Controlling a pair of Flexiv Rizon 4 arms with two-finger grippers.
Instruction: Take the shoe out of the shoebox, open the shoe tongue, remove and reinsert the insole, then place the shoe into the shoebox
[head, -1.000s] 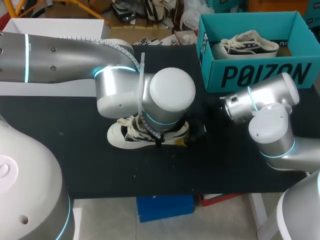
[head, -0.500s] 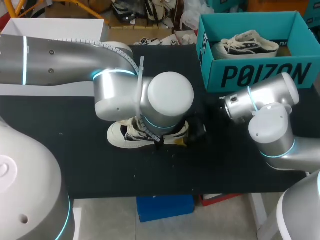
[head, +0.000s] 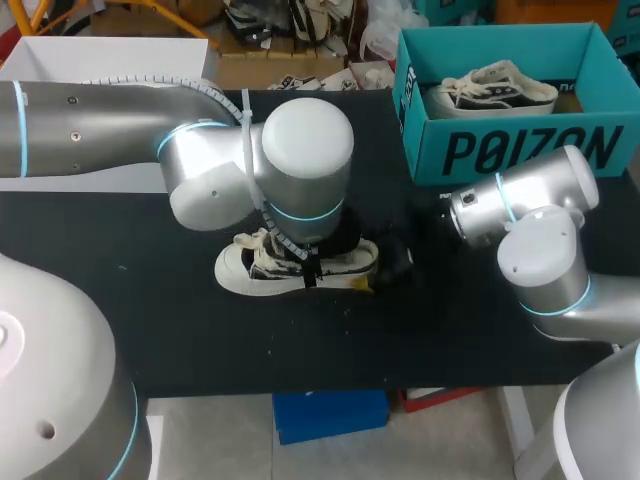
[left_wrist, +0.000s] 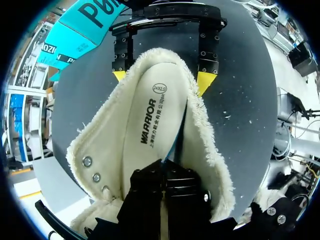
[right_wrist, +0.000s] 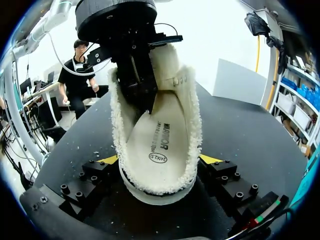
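Observation:
A white fleece-lined shoe (head: 240, 272) lies on the black table (head: 150, 320), toe to the left. My left arm (head: 300, 165) stands over it, hiding its middle. The left gripper (left_wrist: 164, 167) reaches down into the shoe (left_wrist: 212, 150) and is shut on the edge of the cream insole (left_wrist: 145, 130), which bends up there. My right gripper (right_wrist: 160, 162) is at the heel, its yellow fingertips (right_wrist: 212, 159) pressed against both sides of the shoe (right_wrist: 192, 125), holding it. The insole (right_wrist: 160, 135) and left gripper (right_wrist: 140, 90) face it.
A teal shoebox (head: 520, 150) stands at the back right of the table with a second shoe (head: 490, 88) inside. A white box (head: 110, 50) sits at the back left. My right arm (head: 540, 250) fills the right side.
The left gripper has shut on the insole, and the left arm's wrist has swung left and back over the shoe. The right arm and shoe stayed put.

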